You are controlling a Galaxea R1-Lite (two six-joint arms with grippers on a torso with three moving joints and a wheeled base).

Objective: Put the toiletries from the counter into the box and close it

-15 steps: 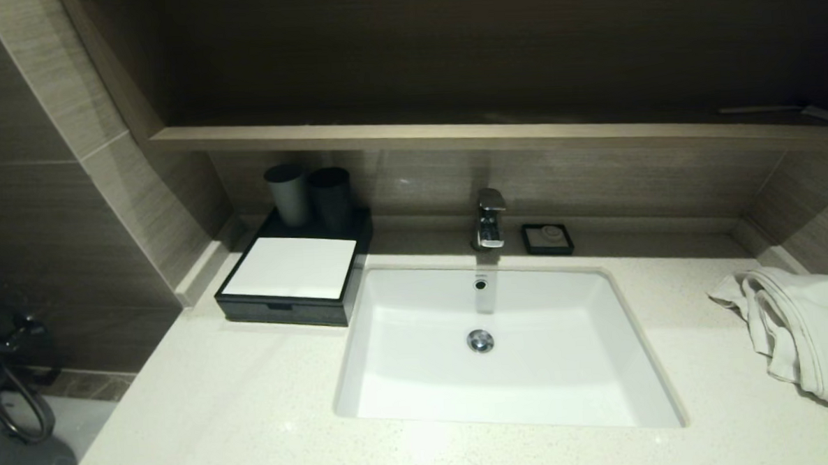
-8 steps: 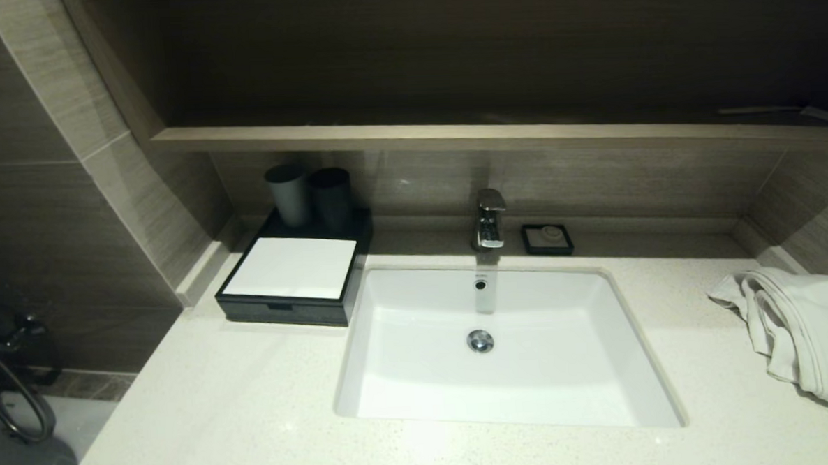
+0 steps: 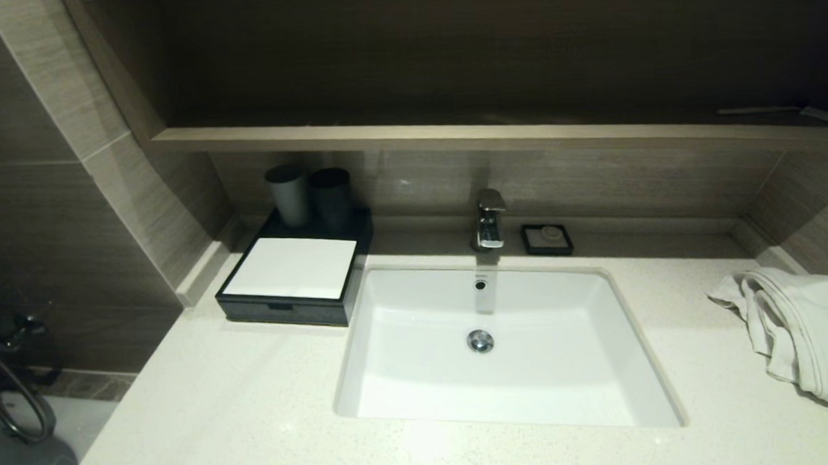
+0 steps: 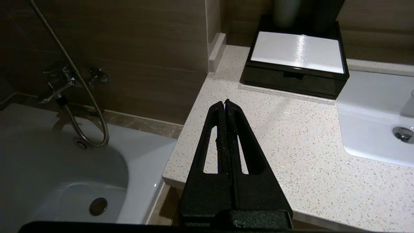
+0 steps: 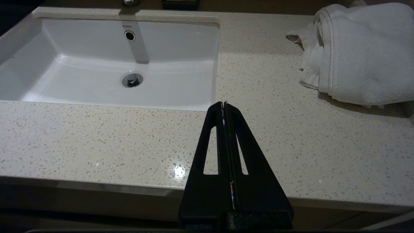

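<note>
Nearest of all, the left gripper [image 4: 224, 103] hangs over the front left corner of the counter [image 4: 291, 145], its two black fingers pressed flat together and holding nothing. Below and to its left the stone edge drops away to a white bathtub [image 4: 64, 181] with a round drain, and a shower hose [image 4: 81, 97] loops down from a chrome tap fitting on the brown tiled wall. Ahead of this gripper stretches bare speckled off-white stone, and beyond that, against the back wall, sits the box [image 4: 296, 64]: low and black, white panel on top, its drawer front flush with the body and the small notch facing the gripper. Two dark cups [image 3: 309, 194] stand just behind it. None of the toiletries can be seen on the stone in any view.

The right gripper [image 5: 224, 104] hangs at the counter's front edge too, fingers likewise shut tight with nothing between them. Ahead and to its left lies the white sink basin [image 5: 97, 81] with a metal drain plug; ahead to its right a crumpled white towel [image 5: 355, 51] rests on the stone. Farther back, a chrome faucet [image 3: 490, 219] rises behind the basin, a small black soap dish [image 3: 547, 238] just beside it. Above runs a wooden shelf [image 3: 452, 134] across a dark panelled wall.
</note>
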